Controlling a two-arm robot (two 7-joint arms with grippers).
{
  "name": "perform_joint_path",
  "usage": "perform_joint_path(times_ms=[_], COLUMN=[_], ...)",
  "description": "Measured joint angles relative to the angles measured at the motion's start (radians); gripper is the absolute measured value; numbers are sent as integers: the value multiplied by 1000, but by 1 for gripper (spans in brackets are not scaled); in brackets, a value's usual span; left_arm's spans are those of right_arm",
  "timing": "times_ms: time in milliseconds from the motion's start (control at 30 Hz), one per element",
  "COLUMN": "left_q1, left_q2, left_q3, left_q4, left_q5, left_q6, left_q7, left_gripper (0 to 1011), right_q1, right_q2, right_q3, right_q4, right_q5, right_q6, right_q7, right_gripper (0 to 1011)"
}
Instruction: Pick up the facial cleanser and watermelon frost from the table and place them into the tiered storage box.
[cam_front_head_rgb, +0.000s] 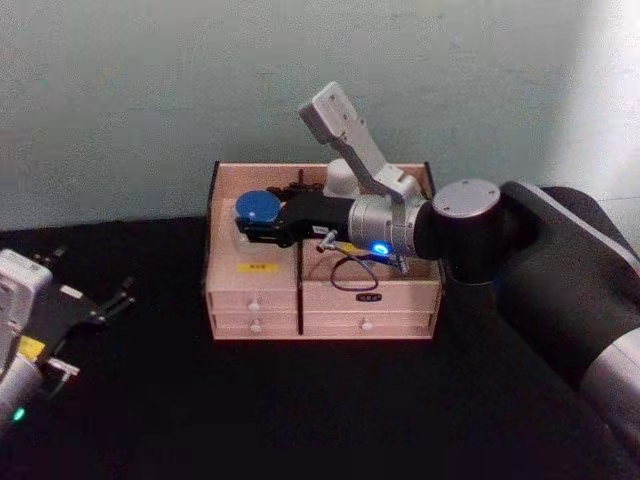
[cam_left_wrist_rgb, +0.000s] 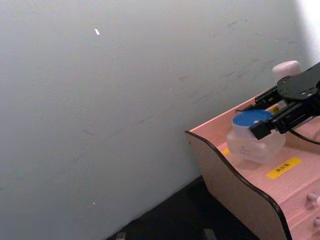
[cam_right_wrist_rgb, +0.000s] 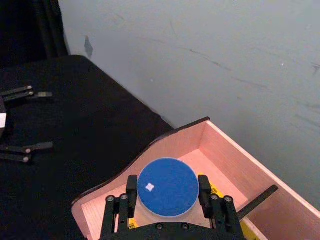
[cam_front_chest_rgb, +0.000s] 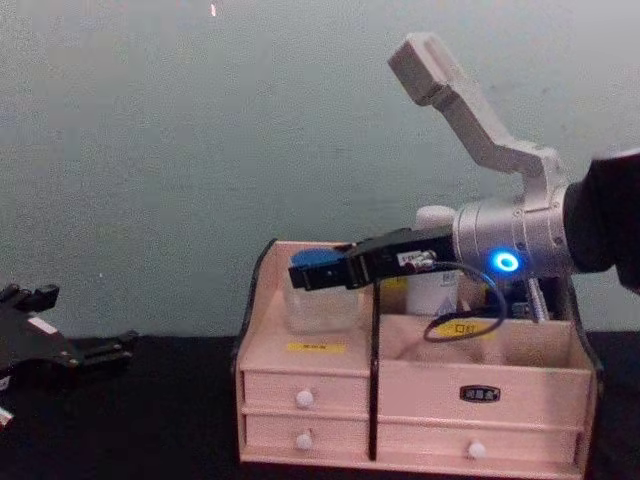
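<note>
- Two fingers of your right gripper (cam_right_wrist_rgb: 167, 200) clasped the watermelon frost (cam_right_wrist_rgb: 168, 187), low inside the tiered storage box (cam_front_head_rgb: 225, 290); placement was under way.
- Between those fingers the jar looked seated; your next move called for spreading them and lifting clear.
- Your left gripper (cam_front_head_rgb: 100, 305) sat parked, fingers apart.

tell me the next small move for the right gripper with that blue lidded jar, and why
Probably open the fingers and let go. The right gripper holds the watermelon frost by its sides, already inside the left rear compartment of the tiered storage box, and the jar looks low against the floor there. The facial cleanser already stands in the box behind the arm. The left gripper is parked off to the left.
</note>
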Motion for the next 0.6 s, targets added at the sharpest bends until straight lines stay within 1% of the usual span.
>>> perform_joint_path(times_ms=[33, 67, 100, 133, 167, 200, 233, 300, 467, 533, 600], left_q1=[0, 0, 0, 0, 0, 0, 0, 0, 0, 0, 0], left_q2=[0, 0, 0, 0, 0, 0, 0, 0, 0, 0, 0], left_q3=[0, 0, 0, 0, 0, 0, 0, 0, 0, 0, 0], left_q4=[0, 0, 0, 0, 0, 0, 0, 0, 0, 0, 0], left_q5=[0, 0, 0, 0, 0, 0, 0, 0, 0, 0, 0], left_q6=[0, 0, 0, 0, 0, 0, 0, 0, 0, 0, 0], left_q7=[0, 0, 0, 0, 0, 0, 0, 0, 0, 0, 0], left_gripper=[1001, 1001, 1001, 1001, 1001, 1001, 1001, 1001, 1001, 1001, 1001], right_q1=[0, 0, 0, 0, 0, 0, 0, 0, 0, -6, -21], right_q2=[0, 0, 0, 0, 0, 0, 0, 0, 1, 5, 14], right_q3=[0, 0, 0, 0, -1, -1, -1, -1, -1, 1, 10], right_q4=[0, 0, 0, -1, -1, -1, -1, -1, -3, -17, -46], right_q5=[0, 0, 0, 0, 0, 1, 1, 1, 1, -2, -7], right_q6=[0, 0, 0, -1, -1, -1, -1, -1, -2, -6, -11], right_q7=[0, 0, 0, 0, 0, 0, 0, 0, 1, 0, -4], right_gripper=[742, 794, 794, 844, 864, 913, 913, 989, 1003, 1003, 1003])
